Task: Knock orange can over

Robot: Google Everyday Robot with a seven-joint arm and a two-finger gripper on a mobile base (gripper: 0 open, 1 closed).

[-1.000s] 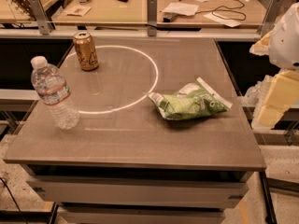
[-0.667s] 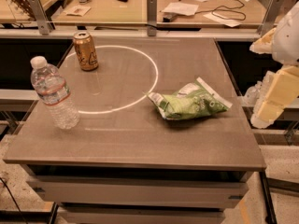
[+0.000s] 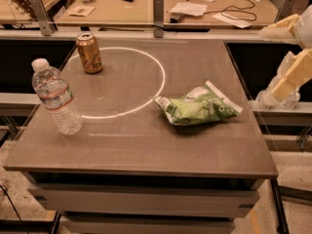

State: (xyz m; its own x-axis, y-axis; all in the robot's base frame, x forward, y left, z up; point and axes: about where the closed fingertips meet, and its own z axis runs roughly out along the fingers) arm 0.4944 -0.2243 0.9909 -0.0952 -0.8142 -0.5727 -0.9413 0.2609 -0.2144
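Note:
The orange can (image 3: 89, 52) stands upright at the far left of the grey table (image 3: 146, 145), on the edge of a white circle marked on the top. It is orange-gold with dark script and a silver top. My gripper (image 3: 276, 99) hangs off the table's right side, beyond the edge, at the end of the cream arm (image 3: 295, 72). It is far from the can, with the whole table width between them, and touches nothing on the table.
A clear water bottle (image 3: 56, 96) with a white cap stands at the left edge, nearer than the can. A green and white snack bag (image 3: 197, 106) lies right of centre. A wooden desk (image 3: 146, 9) with papers and cables stands behind.
The arm and gripper at the right have risen a little. The can, the bottle and the bag have not moved.

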